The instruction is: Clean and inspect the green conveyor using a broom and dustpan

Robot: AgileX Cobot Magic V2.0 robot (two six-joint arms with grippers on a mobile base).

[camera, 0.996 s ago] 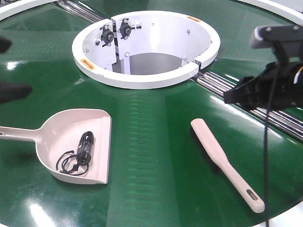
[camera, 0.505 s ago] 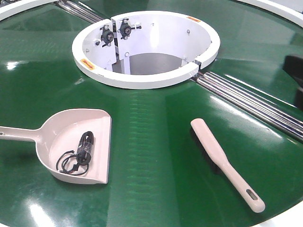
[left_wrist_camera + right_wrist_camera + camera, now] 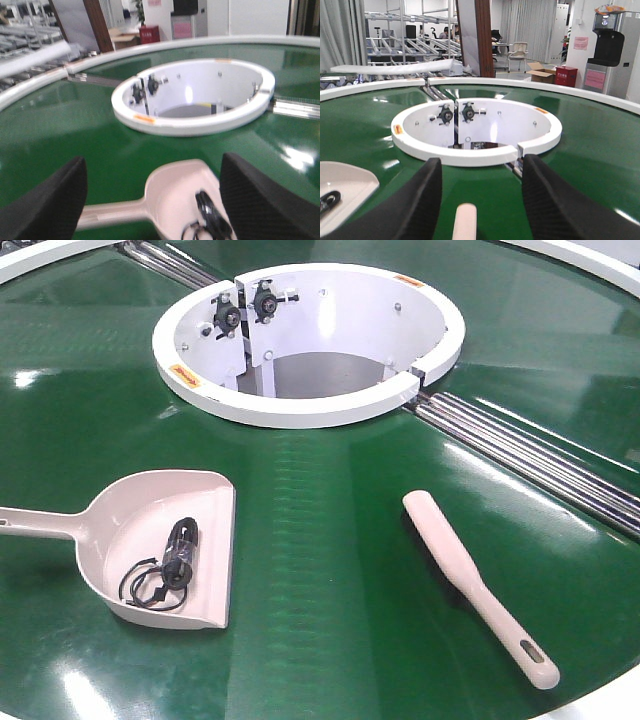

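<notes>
Wrist views show me both grippers, left and right, spread wide and empty above dustpan and broom.

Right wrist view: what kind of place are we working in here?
Likely a factory or logistics test floor: the green conveyor curves around a white ring opening, with metal racking and a cardboard box behind.

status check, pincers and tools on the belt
Both pincers open, empty. Beige plastic dustpan holds black cable; beige hand broom flat on green belt. Nothing obstructing.
</notes>
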